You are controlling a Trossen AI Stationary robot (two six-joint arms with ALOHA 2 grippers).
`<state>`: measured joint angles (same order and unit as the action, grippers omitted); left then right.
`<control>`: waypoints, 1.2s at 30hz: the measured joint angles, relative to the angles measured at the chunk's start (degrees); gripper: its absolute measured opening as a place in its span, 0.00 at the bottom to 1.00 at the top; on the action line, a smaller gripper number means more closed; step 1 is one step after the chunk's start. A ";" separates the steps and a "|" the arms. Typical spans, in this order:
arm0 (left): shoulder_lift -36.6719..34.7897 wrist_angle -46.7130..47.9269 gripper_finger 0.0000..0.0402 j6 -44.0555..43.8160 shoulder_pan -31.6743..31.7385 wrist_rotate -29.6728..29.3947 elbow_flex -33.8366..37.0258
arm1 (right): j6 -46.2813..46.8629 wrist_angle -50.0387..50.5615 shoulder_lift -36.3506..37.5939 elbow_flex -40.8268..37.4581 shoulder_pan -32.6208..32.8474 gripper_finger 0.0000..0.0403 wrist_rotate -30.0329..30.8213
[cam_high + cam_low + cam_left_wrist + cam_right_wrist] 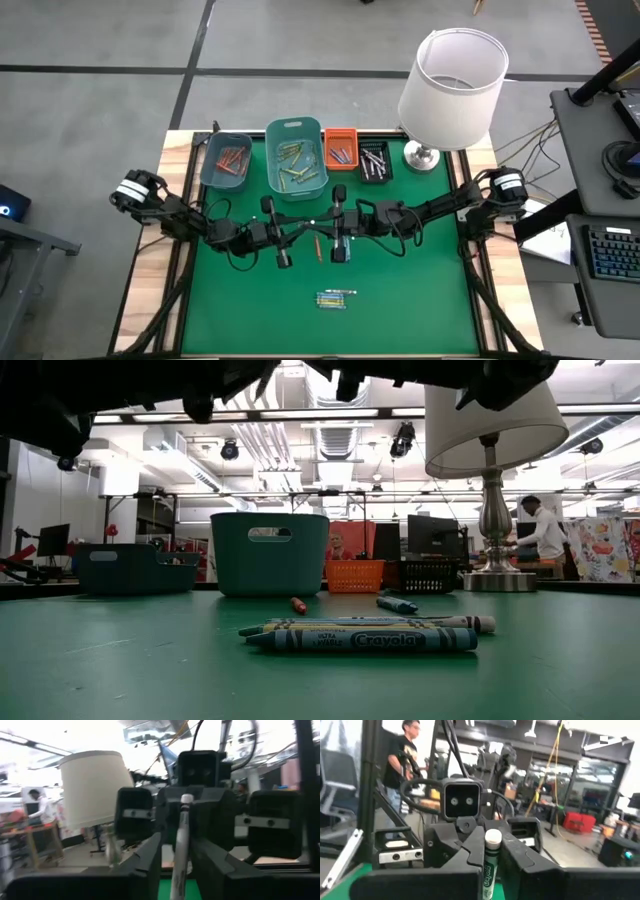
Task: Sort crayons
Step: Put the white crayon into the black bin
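Note:
My two grippers meet nose to nose above the middle of the green mat, left (300, 226) and right (323, 222). A crayon stands upright between my left fingers (181, 851) and one between my right fingers (491, 862); I cannot tell whether it is the same crayon. An orange crayon (316, 246) and a blue one (397, 604) lie flat on the mat under the arms. A small pile of crayons (335, 298) lies near the front edge. My left gripper is opening around the lower shaft of a pale crayon between its two fingers, which lie level across it. The crayon stands nearly upright, its tip (186, 798) up, clear of the mat. My right gripper pinches a green-wrapped crayon by its shaft (489, 872) between its two fingers, which come in level across it. The crayon stands upright, its pale flat end (493, 837) up, clear of the mat.
At the mat's far edge stand a grey-blue bin (207, 168) with orange-red crayons, a teal bin (272, 160) with yellow-green ones, an orange bin (340, 133) and a black bin (386, 168). A lamp (452, 78) stands at the far right. People show in the room behind.

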<state>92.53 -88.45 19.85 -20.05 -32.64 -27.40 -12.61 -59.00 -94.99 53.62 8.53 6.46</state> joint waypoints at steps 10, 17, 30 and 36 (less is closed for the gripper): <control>0.00 1.23 0.40 -1.11 0.04 -16.85 0.97 | 2.00 29.21 11.61 0.21 -2.65 0.04 24.13; 0.07 3.96 0.41 -2.26 0.07 -19.37 0.97 | 20.33 55.46 14.25 -0.49 -11.94 0.04 34.52; 0.07 3.85 0.41 -2.20 0.11 -19.33 0.86 | 33.53 64.58 8.60 -0.56 -21.72 0.04 38.62; 0.07 3.88 0.41 -2.32 0.34 -19.33 0.80 | 35.11 66.25 6.98 -0.56 -23.53 0.17 38.51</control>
<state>92.60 -84.58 17.53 -19.71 -51.96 -26.61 22.50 7.25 -88.01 53.06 -15.01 44.97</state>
